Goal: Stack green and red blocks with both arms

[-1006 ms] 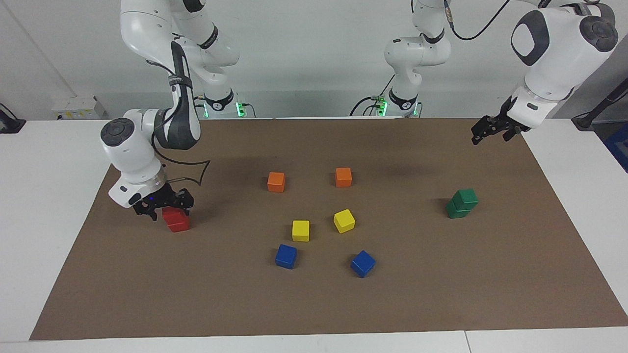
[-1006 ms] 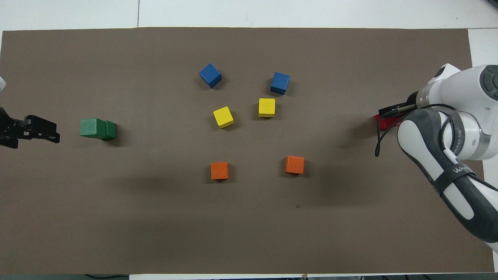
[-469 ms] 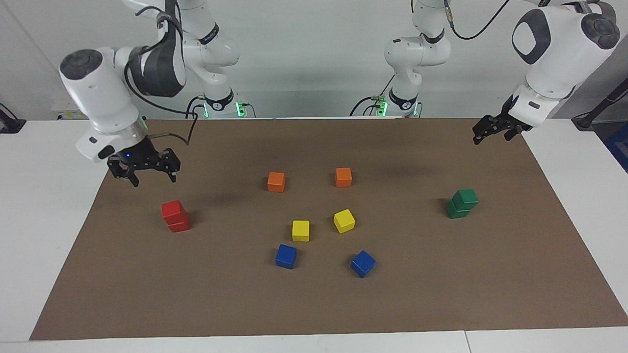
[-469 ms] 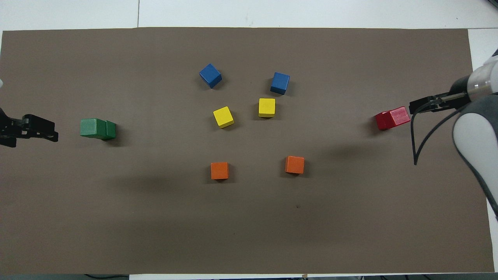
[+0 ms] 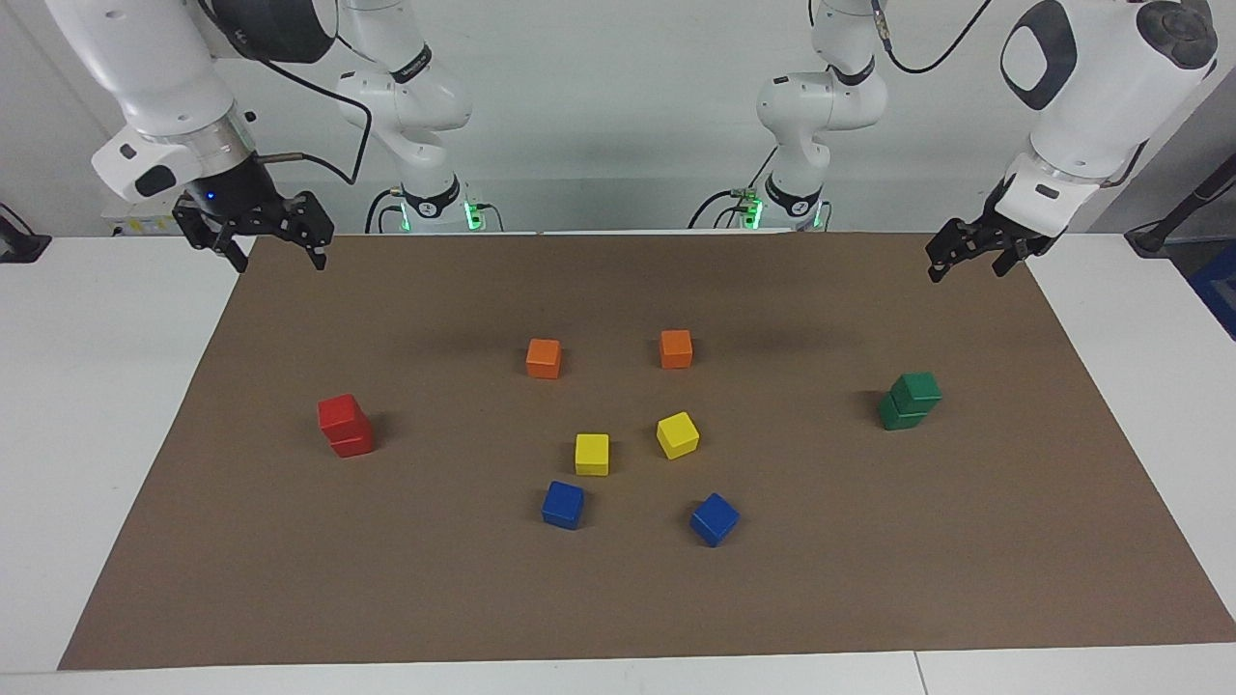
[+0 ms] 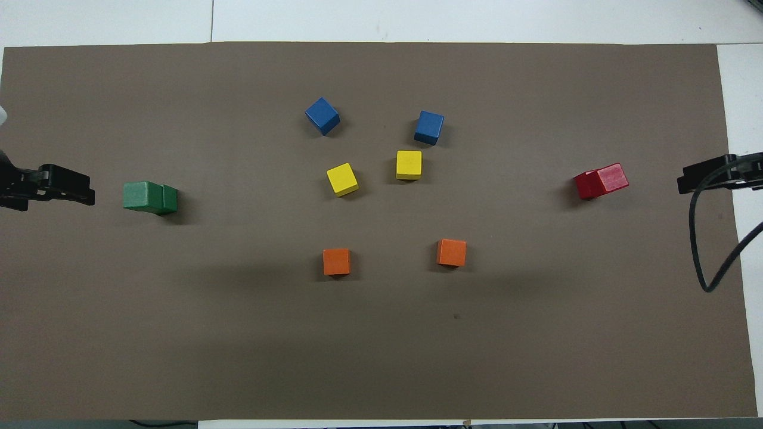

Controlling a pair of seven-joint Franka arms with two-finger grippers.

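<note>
Both stacks look built. The red blocks (image 5: 345,426) sit one on the other toward the right arm's end of the desk (image 5: 58,405), the top cube turned a little off square with the lower one. The green blocks (image 5: 909,401) stand the same way toward the left arm's end, the upper one shifted slightly toward the robots so it overhangs. I'd judge the stacking done, with nothing left except perhaps parking the arms.

The right gripper (image 5: 273,253) hangs high over the edge of the brown mat (image 5: 618,598) at its own end, jaws spread and empty. The left gripper (image 5: 969,261) hangs over the mat's edge at its end, also empty; its jaws seem spread too, though seen slantwise. Neither touches a block.

The two orange cubes (image 5: 544,358), two yellow cubes (image 5: 592,454) and two blue cubes (image 5: 563,505) lie singly in the middle, untouched.

The facing view is the one that proves the stacking: each pair shows two clear storeys there, and the grippers' height above the mat is plain. In the overhead view each stack reads as little more than one smeared block, red (image 6: 602,181) and green (image 6: 149,198), and only the grippers' tips poke in from the edges, left (image 6: 59,186) and right (image 6: 712,174). What it gives better is the layout: both stacks in a line across the mat.
</note>
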